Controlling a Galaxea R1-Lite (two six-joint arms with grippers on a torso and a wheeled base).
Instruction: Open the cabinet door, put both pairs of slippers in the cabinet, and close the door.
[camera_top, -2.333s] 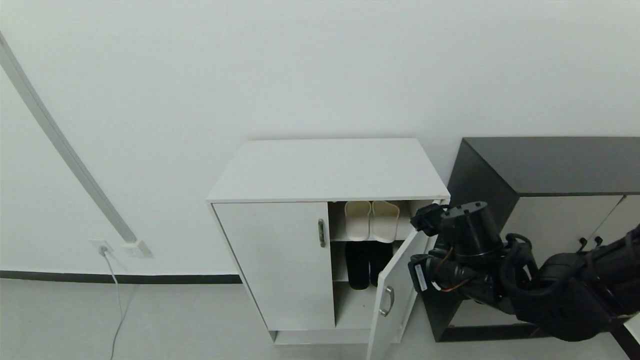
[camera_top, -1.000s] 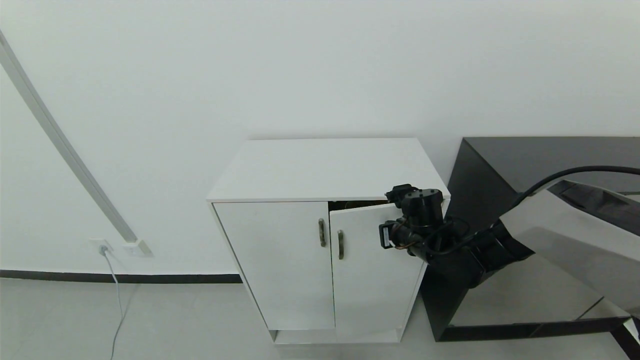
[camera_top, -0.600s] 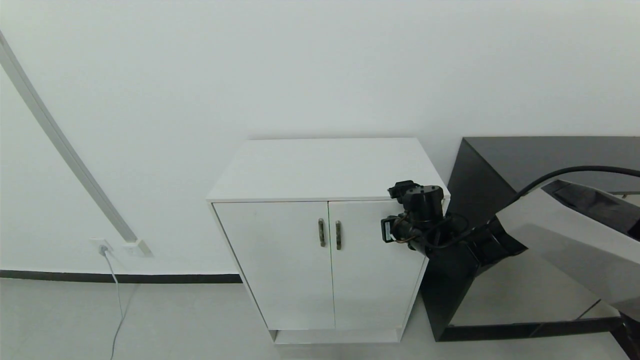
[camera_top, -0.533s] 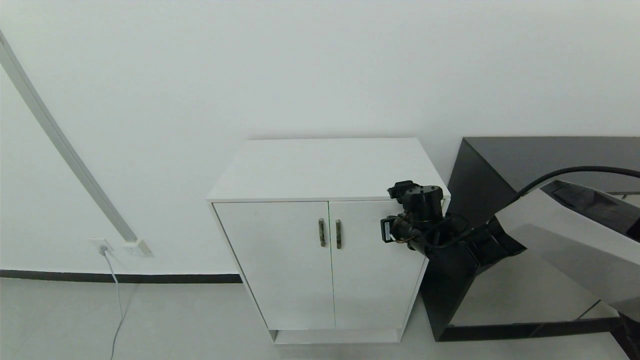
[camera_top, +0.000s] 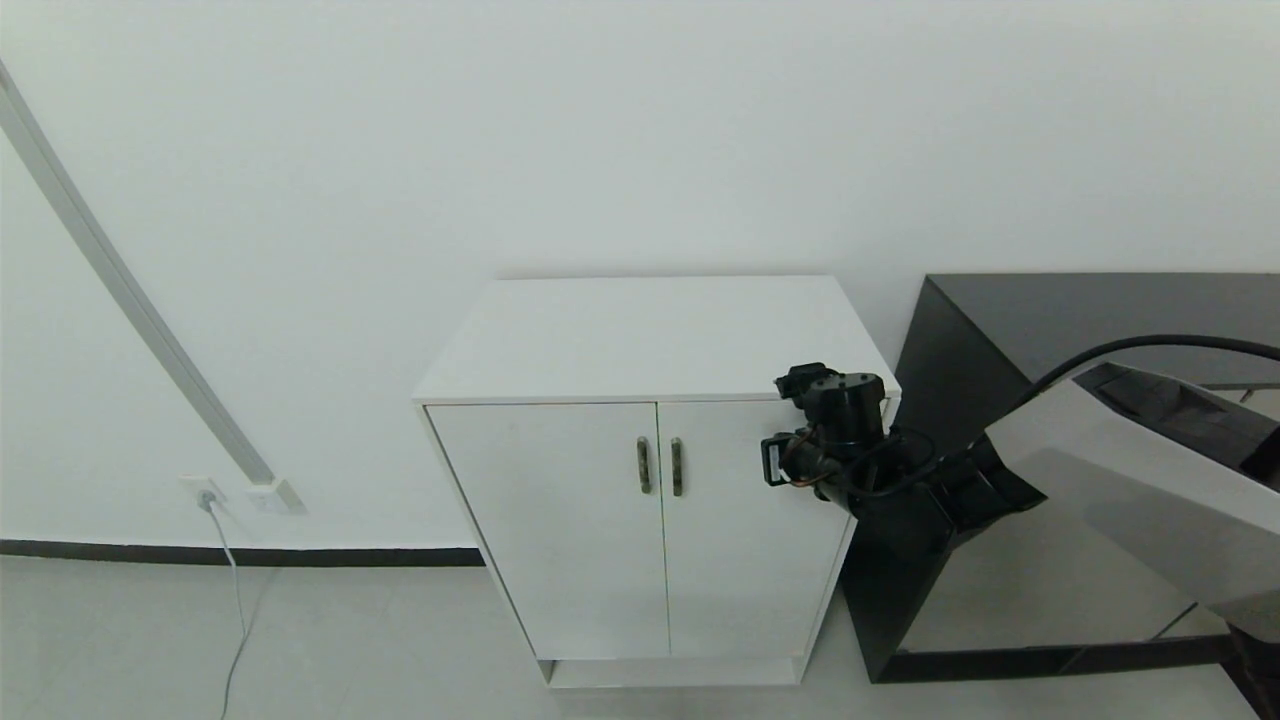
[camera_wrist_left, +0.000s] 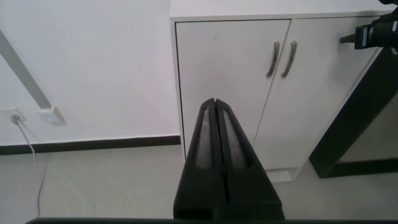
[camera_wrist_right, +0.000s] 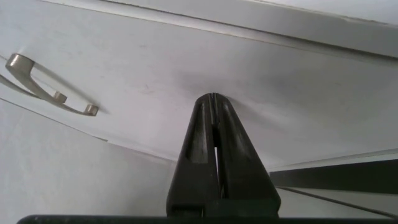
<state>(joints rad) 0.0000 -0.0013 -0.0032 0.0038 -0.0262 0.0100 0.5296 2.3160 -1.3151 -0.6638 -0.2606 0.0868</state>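
Note:
The white cabinet (camera_top: 650, 340) stands against the wall with both doors shut. Its two metal handles (camera_top: 660, 466) sit side by side at the middle seam. My right arm (camera_top: 835, 430) is at the upper outer corner of the right door (camera_top: 745, 540). The right gripper (camera_wrist_right: 214, 98) is shut, empty, and its tip rests on that door's face, well away from the handle (camera_wrist_right: 37, 81). From the left wrist view the right gripper (camera_wrist_left: 348, 38) touches the door near its top. My left gripper (camera_wrist_left: 214, 102) is shut and empty, well back from the cabinet (camera_wrist_left: 230, 81). The shut doors hide the slippers.
A black cabinet (camera_top: 1050, 330) stands close against the white one's right side. A wall socket with a cable (camera_top: 205, 493) and a slanted conduit (camera_top: 120, 280) are on the left wall. Bare floor (camera_top: 300, 650) lies before the cabinet.
The right door stood open with a pale and a black pair of slippers on the shelves. My right gripper pushed it shut. In the last half second nothing has moved.

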